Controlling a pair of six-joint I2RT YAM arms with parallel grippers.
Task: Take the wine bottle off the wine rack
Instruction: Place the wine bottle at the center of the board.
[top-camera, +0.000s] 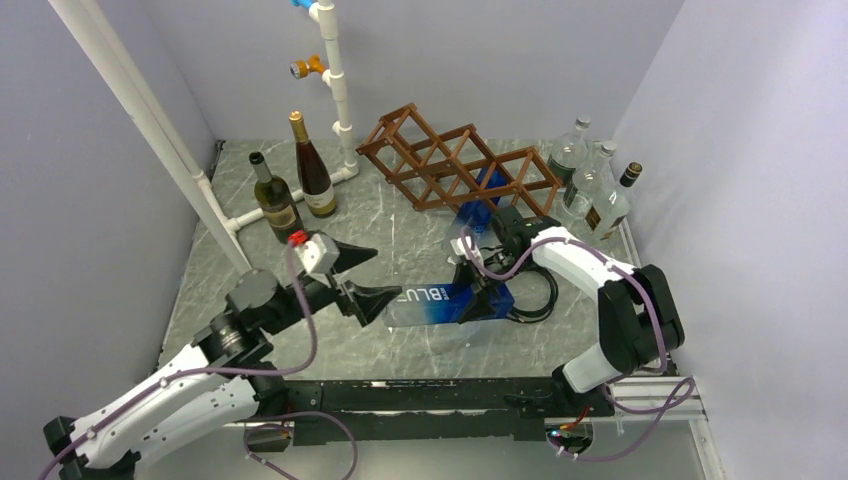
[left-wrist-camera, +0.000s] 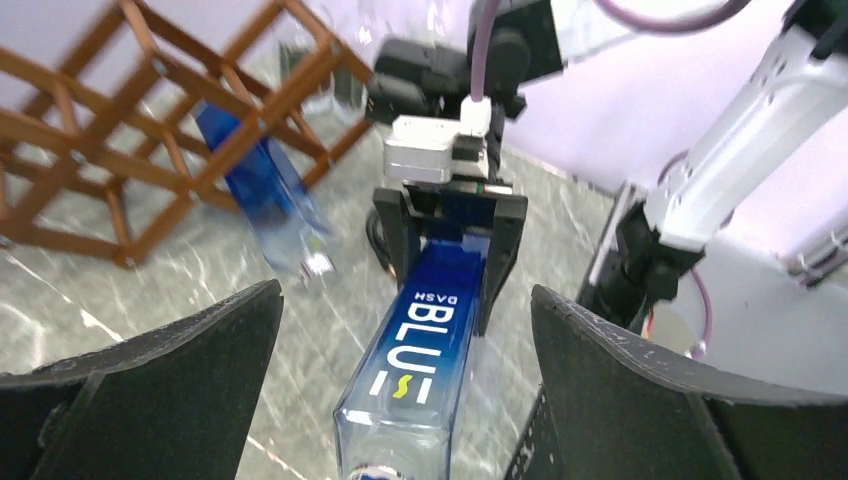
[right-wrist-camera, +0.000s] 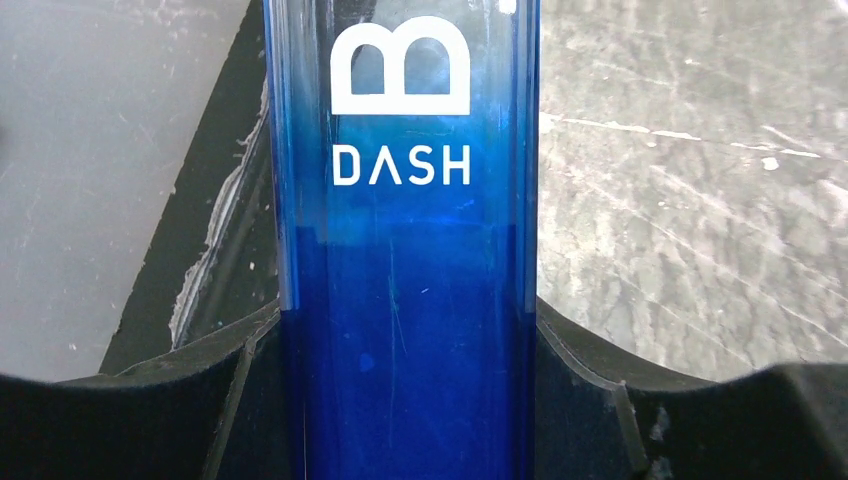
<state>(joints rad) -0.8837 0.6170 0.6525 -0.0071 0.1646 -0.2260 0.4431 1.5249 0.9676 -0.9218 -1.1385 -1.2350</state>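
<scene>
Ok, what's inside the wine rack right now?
One blue bottle pokes out of a lower cell of the wine rack; the other cells look see-through and empty. Its far end is hidden behind the slats.

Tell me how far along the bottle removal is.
Done: one blue bottle is clear of the wine rack. In hand: right gripper clamps it; left gripper is open at its other end. Left: setting it down; a second blue bottle sits in the rack.

Left arm bent and held high over the table, the left gripper spread wide and gripping nothing — right arm bent sharply at the elbow, the right gripper clamped on the blue bottle
</scene>
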